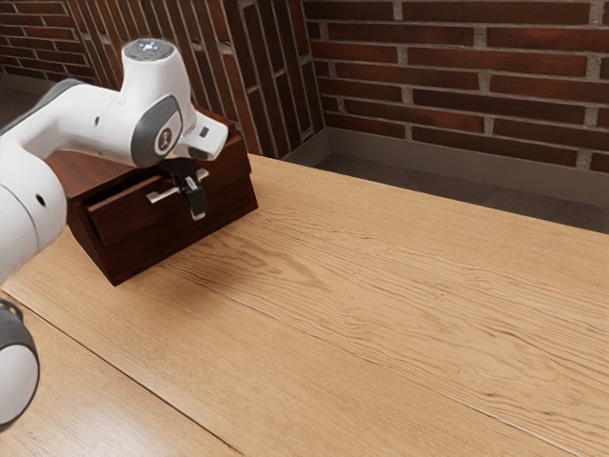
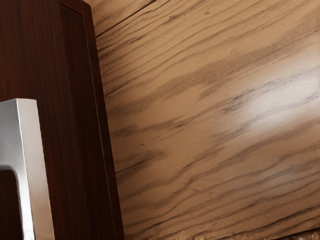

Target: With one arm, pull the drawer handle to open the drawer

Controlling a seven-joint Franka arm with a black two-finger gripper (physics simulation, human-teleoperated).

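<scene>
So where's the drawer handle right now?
At the exterior view's left, the silver handle sits on the drawer front of the dark wooden box on the table.

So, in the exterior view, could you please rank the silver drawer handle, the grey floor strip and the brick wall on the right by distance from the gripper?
1. silver drawer handle: right at the gripper, at the exterior view's left.
2. grey floor strip: beyond the table, past its far edge.
3. brick wall: behind that strip, at the exterior view's right.
</scene>
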